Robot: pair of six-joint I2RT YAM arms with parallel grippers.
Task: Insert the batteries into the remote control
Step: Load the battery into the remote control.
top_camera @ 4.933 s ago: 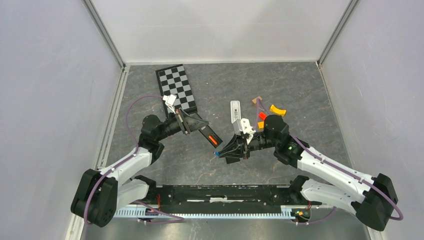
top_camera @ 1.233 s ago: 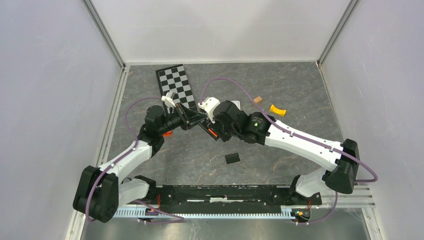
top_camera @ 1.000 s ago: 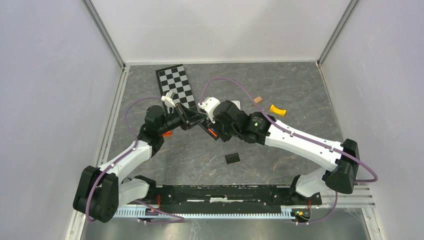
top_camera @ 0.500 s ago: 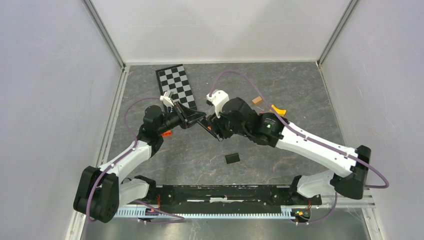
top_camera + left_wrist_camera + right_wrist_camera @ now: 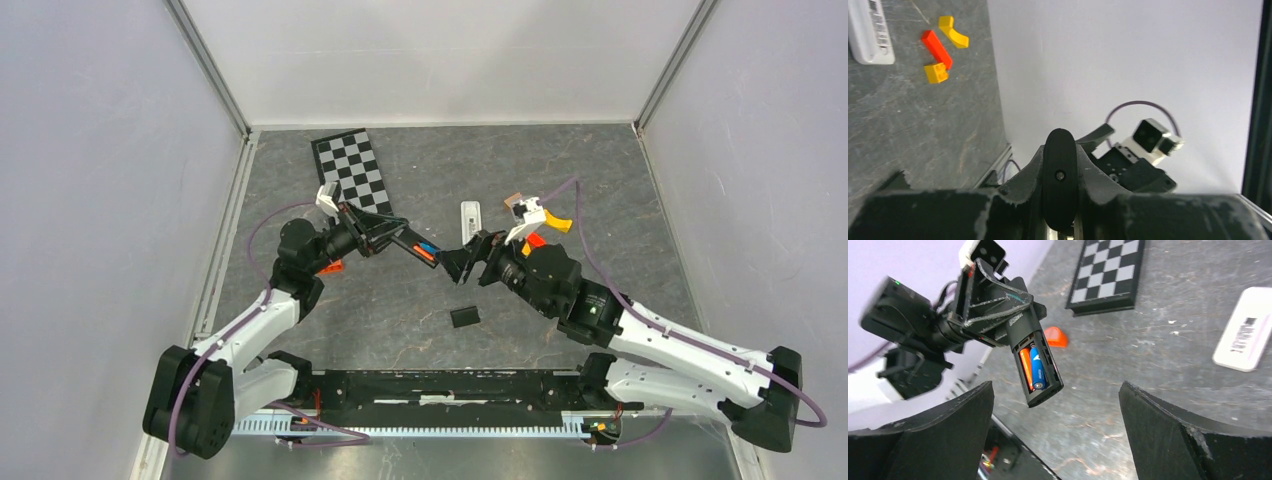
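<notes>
A: Overhead first: left jaws clamped on the black remote (image 5: 408, 242), holding it up off the bench (image 5: 600, 170) with its open back toward the other side. The batteries (image 5: 426, 250) show as orange and blue specks in it.
B: And the right jaws?
A: Spread wide, empty, just beside the remote's free end, not touching. A small black piece (image 5: 463, 317) lies flat on the bench on the near side of them, probably the battery cover.
B: Left wrist view?
A: Remote (image 5: 1060, 186) seen end-on, pinched tight in the left jaws. The compartment is hidden from here.
B: Right wrist?
A: Best one. Right jaws sit at the frame's lower corners, wide apart, nothing between. Remote (image 5: 1033, 360) tilted, compartment open, orange battery (image 5: 1025, 371) and blue battery (image 5: 1037, 367) side by side inside, the blue one not fully pressed in.
B: So how far along?
A: Loading looks nearly done, I'd say; the bay looks full. Polarity, can't tell. Cover's off, so pressing the blue battery in and closing up is what's left, if that counts.
</notes>
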